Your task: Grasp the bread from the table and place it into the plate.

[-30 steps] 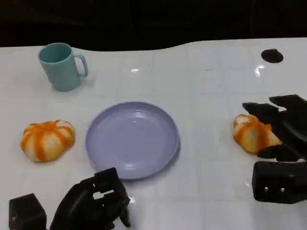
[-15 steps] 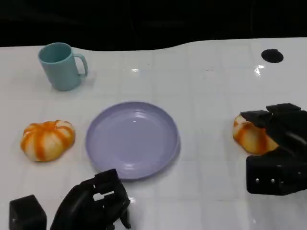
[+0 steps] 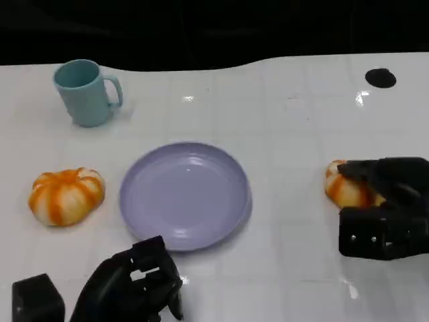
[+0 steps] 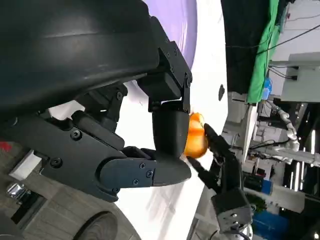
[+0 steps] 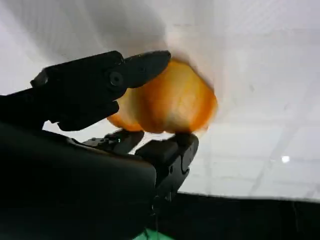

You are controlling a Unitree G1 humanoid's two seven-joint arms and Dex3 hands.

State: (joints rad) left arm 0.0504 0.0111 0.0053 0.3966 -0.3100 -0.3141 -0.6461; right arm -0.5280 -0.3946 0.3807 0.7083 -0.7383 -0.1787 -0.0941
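Observation:
An orange-and-white striped bread [image 3: 343,188] lies on the white table at the right, and my right hand [image 3: 385,209] is closing around it. In the right wrist view its fingers [image 5: 102,80] are on both sides of the bread [image 5: 172,100]. The lilac plate [image 3: 186,196] stands mid-table, left of that bread, with nothing in it. A second striped bread [image 3: 66,194] sits left of the plate. My left hand [image 3: 131,287] rests near the table's front edge below the plate, fingers curled in on nothing. The left wrist view shows the right bread [image 4: 197,140] beyond my left hand [image 4: 100,100].
A teal mug [image 3: 85,92] stands at the back left. A small black round spot [image 3: 380,78] marks the table at the back right. The dark far edge of the table runs across the top of the head view.
My right hand has come down over the right bread and its fingers are closing around it. The left hand, the plate and the other bread have not moved.

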